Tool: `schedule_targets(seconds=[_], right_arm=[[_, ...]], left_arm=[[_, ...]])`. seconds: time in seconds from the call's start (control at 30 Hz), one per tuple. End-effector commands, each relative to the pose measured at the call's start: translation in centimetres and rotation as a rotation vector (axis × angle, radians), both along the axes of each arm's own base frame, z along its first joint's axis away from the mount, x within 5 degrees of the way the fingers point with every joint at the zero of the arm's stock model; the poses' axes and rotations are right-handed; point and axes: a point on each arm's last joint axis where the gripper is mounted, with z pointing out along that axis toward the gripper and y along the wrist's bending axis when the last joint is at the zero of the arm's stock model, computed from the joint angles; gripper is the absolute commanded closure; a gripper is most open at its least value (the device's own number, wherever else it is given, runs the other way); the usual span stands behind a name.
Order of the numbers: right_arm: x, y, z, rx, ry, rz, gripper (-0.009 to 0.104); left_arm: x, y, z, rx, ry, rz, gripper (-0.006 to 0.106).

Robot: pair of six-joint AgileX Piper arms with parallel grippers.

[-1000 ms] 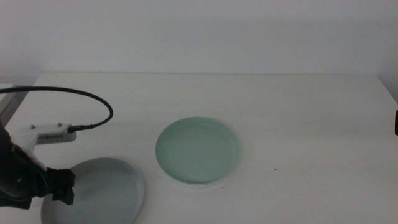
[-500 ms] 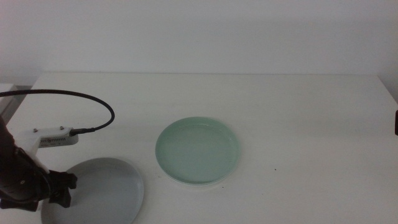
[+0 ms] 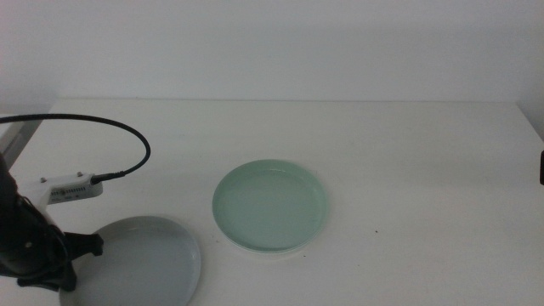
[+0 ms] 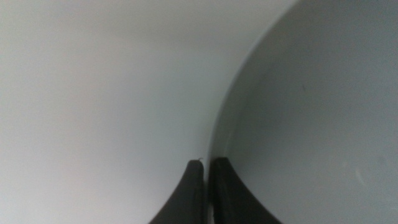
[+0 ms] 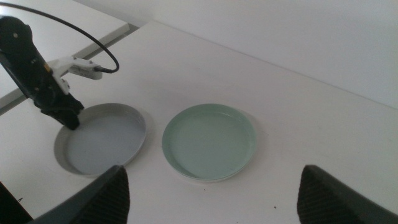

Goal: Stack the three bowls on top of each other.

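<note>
Since a second ago, the left gripper (image 3: 78, 255) has slid a little lower and nearer the front edge of the table, and the round, shallow, pale grey-blue bowl (image 3: 140, 262) has come along with it, so its rim now sits a bit further right and its near side looks lifted. In the left wrist view the two dark jaws are pressed almost together on the thin rim of the grey-blue bowl (image 4: 311, 112), one jaw inside the rim and one outside, so the left gripper (image 4: 208, 163) is pinching the bowl by its edge. In the right wrist view the same bowl (image 5: 102, 138) shows beside the left gripper (image 5: 67, 118), close to the table's front left corner. The round, shallow, pale mint green bowl (image 3: 269, 206) rests in the middle of the white table (image 3: 408, 153), and a thin white edge peeks out under it, which looks like the white bowl below it. So two bowls seem to be stacked, and the grey-blue one is likely the last to go on top. The right gripper (image 5: 211, 186) waits high above the table with its jaws spread wide and nothing between them. The next job, I think, is to lift the grey-blue bowl and carry it over the green one.
</note>
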Motion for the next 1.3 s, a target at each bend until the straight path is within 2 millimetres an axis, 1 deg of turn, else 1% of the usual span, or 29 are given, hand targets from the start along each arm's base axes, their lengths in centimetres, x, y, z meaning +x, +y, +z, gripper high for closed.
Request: schedule_targets(seconds=[0.0, 0.07, 0.13, 0.17, 0.2, 0.27, 0.3, 0.33, 0.37, 0.4, 0.47, 0.57, 0.67, 0.73, 0.83, 0.9, 1.0, 1.13, 1.27], right_arm=[[0.0, 0.0, -0.1, 0.005, -0.001, -0.003, 0.02], [0.0, 0.0, -0.1, 0.005, -0.001, -0.003, 0.02], [0.0, 0.0, -0.1, 0.005, -0.001, -0.003, 0.02], [0.0, 0.0, -0.1, 0.005, -0.001, -0.003, 0.02], [0.0, 0.0, -0.1, 0.005, -0.001, -0.003, 0.02], [0.0, 0.0, -0.1, 0.005, -0.001, -0.003, 0.02], [0.0, 0.0, -0.1, 0.005, -0.001, -0.003, 0.02], [0.0, 0.0, -0.1, 0.005, -0.001, -0.003, 0.02], [0.0, 0.0, -0.1, 0.005, -0.001, -0.003, 0.02], [0.0, 0.0, -0.1, 0.005, -0.001, -0.003, 0.02], [0.0, 0.0, -0.1, 0.005, -0.001, -0.003, 0.02], [0.0, 0.0, -0.1, 0.005, -0.001, -0.003, 0.02], [0.0, 0.0, -0.1, 0.003, -0.002, -0.004, 0.02], [0.0, 0.0, -0.1, 0.003, -0.002, -0.004, 0.02], [0.0, 0.0, -0.1, 0.003, -0.002, -0.004, 0.02], [0.0, 0.0, -0.1, 0.003, -0.002, -0.004, 0.02], [0.0, 0.0, -0.1, 0.003, -0.002, -0.004, 0.02], [0.0, 0.0, -0.1, 0.003, -0.002, -0.004, 0.02], [0.0, 0.0, -0.1, 0.003, -0.002, -0.004, 0.02]], left_arm=[[-0.5, 0.0, 1.8, 0.013, 0.031, -0.01, 0.102], [-0.7, 0.0, 5.2, 0.022, 0.0, -0.009, 0.102], [-0.6, -0.2, 9.5, 0.003, -0.062, -0.001, 0.102], [-0.4, -0.6, 11.6, -0.017, -0.11, -0.006, 0.102], [-0.2, -1.0, 13.3, -0.039, -0.158, -0.018, 0.102], [0.7, -2.6, 16.8, -0.111, -0.293, -0.038, 0.102], [1.3, -3.4, 18.1, -0.143, -0.351, -0.072, 0.102], [2.0, -4.4, 18.9, -0.165, -0.385, -0.106, 0.102], [3.0, -5.4, 19.2, -0.174, -0.395, -0.14, 0.102], [3.8, -6.2, 19.1, -0.174, -0.388, -0.166, 0.102], [6.2, -8.2, 18.0, -0.182, -0.353, -0.219, 0.102], [9.8, -10.9, 14.9, -0.191, -0.314, -0.262, 0.102], [12.4, -13.0, 11.7, -0.194, -0.293, -0.281, 0.102], [13.6, -13.9, 9.8, -0.193, -0.265, -0.289, 0.102], [14.5, -15.0, 7.0, -0.19, -0.215, -0.309, 0.102], [14.8, -15.4, 5.9, -0.196, -0.209, -0.321, 0.102], [15.2, -15.8, 5.1, -0.221, -0.225, -0.338, 0.102], [15.4, -16.0, 4.2, -0.241, -0.205, -0.331, 0.1], [15.4, -16.2, 3.9, -0.265, -0.206, -0.353, 0.089]])
